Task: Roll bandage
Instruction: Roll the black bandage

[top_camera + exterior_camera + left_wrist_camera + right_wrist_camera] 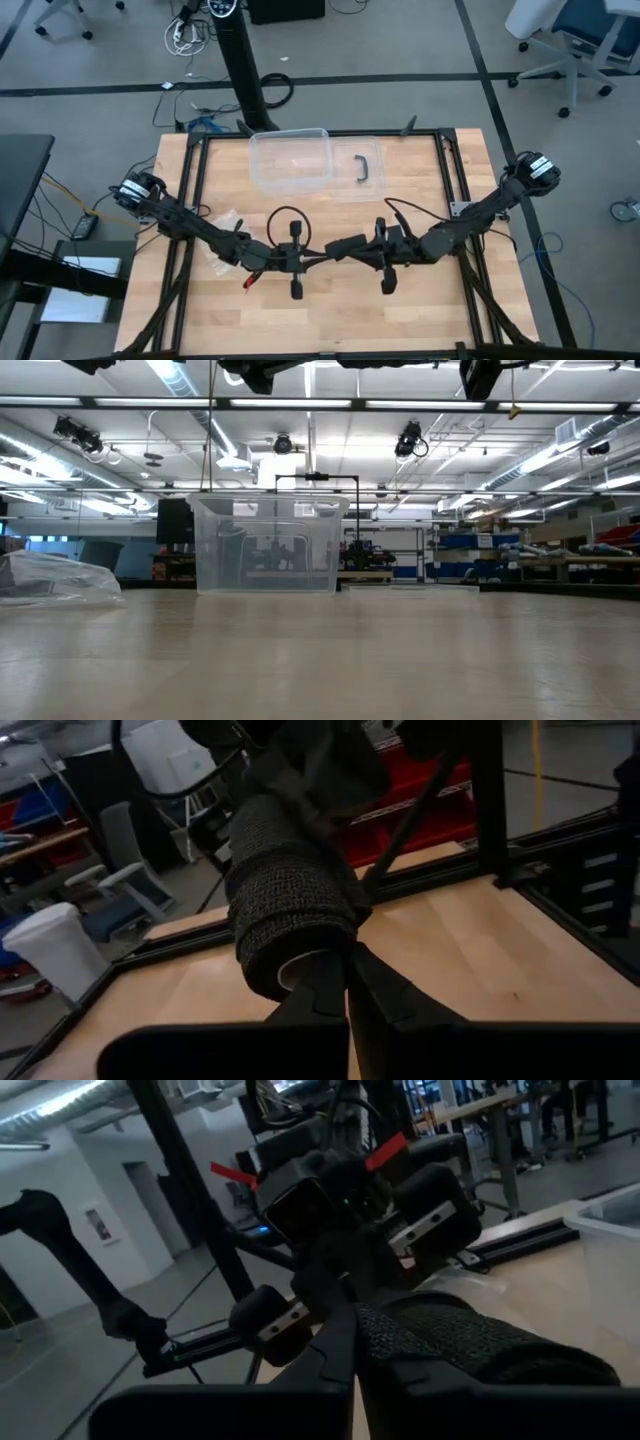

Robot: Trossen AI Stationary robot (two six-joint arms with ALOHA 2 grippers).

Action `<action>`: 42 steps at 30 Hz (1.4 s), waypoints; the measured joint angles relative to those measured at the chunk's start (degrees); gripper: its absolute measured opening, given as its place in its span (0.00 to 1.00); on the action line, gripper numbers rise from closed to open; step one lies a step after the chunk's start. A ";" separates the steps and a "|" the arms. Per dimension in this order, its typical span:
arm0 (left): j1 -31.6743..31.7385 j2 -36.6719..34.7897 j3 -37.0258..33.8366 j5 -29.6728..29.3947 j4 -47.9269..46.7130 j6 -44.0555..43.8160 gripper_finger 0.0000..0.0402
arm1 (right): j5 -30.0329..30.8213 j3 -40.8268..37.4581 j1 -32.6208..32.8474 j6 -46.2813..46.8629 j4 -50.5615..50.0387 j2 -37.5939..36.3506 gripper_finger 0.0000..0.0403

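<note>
The bandage [343, 247] is a black, coarse-woven roll held in the air between my two grippers over the middle of the table. In the left wrist view the roll [290, 900] stands just beyond my left gripper [347, 982], its pale core showing at the near end. My left gripper [326, 252] comes from the table's left and my right gripper [358, 247] from the right, both level. In the right wrist view the black fabric [470, 1342] lies beside my right gripper [355, 1345]. Both grippers are shut on the bandage. My left gripper pinches the rim of the roll's near end [318, 968], beside the pale core, between its two fingers. The fingers come level from the table's left. The roll is lifted clear of the table. My right gripper is shut on the bandage where the fabric [400, 1330] meets its fingertips. The fingers themselves hide the exact place. They come level from the table's right, and the fabric runs alongside one finger, clear of the table.
A clear plastic box [290, 160] stands at the table's far middle, with its lid and black handle [364, 168] beside it on the right. A crinkly clear bag [224, 228] lies near the left arm. Black frame rails [196, 180] border the table.
</note>
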 joint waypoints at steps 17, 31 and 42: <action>-0.07 0.03 -0.02 11.40 -1.50 -16.63 0.00 | -0.93 0.02 0.56 2.49 -3.55 0.00 0.31; -0.09 6.74 -0.28 11.57 -5.81 -28.69 0.00 | -0.54 0.07 -2.03 16.35 -26.30 -0.04 0.34; 0.11 8.11 -0.28 9.90 -2.11 -30.94 0.00 | -7.24 0.07 1.40 1.01 -26.80 -0.07 0.35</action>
